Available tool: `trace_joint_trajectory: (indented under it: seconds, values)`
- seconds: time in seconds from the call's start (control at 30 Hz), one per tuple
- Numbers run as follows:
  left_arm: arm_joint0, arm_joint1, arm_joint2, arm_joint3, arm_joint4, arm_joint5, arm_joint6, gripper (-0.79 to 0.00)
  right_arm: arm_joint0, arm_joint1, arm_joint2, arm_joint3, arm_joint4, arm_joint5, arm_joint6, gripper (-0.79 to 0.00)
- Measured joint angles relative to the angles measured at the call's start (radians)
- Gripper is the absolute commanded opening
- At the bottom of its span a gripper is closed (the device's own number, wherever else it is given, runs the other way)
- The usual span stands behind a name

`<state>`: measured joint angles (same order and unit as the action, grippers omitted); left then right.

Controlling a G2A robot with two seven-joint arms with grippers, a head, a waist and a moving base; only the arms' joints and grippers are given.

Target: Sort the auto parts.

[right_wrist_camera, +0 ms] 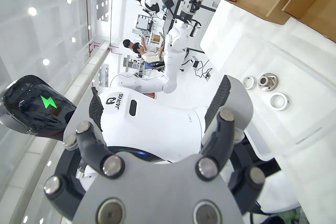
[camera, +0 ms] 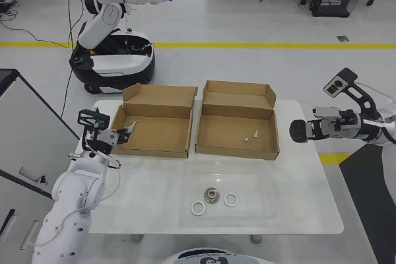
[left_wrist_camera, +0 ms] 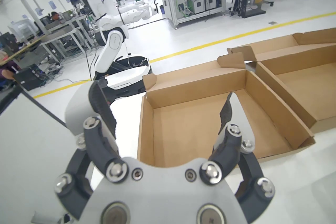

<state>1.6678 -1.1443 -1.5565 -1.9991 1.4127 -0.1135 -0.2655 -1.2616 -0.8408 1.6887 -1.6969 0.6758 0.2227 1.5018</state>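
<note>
Left pincer (left_wrist_camera: 165, 93) is wide and empty above the left wall of the bare left cardboard box (camera: 155, 135). Right pincer (right_wrist_camera: 160, 88) is also wide and empty, off the table's (camera: 297, 198) right edge, beside the right cardboard box (camera: 228, 135), which holds two small white parts (camera: 255, 134). At the table's front middle a flanged metal hub (camera: 212, 195) sits between the left white ring (camera: 198, 208) and right white ring (camera: 231, 199). Judgement: the hub is dense and slick, so pinch its raised collar; the rings are light, stiff and low, so span the outer rim.
</note>
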Motion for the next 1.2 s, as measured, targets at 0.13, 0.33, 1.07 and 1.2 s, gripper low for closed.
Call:
trace_joint_trajectory:
  seconds: [0.13,0.33,1.07,1.2]
  values:
    - [-0.043,0.0,0.048,-0.098,0.011,-0.059,-0.151,0.0,0.0,0.0,0.0,0.0,0.0,0.0,0.0,0.0]
    - [-0.125,0.0,0.131,-0.161,0.016,-0.162,-0.32,0.0,0.0,0.0,0.0,0.0,0.0,0.0,0.0,0.0]
    - [-0.362,-0.025,0.485,-0.24,-0.231,-0.304,-0.846,0.0,0.0,0.0,0.0,0.0,0.0,0.0,0.0,0.0]
    - [-0.372,-0.027,0.498,-0.236,-0.247,-0.293,-0.862,0.0,0.0,0.0,0.0,0.0,0.0,0.0,0.0,0.0]
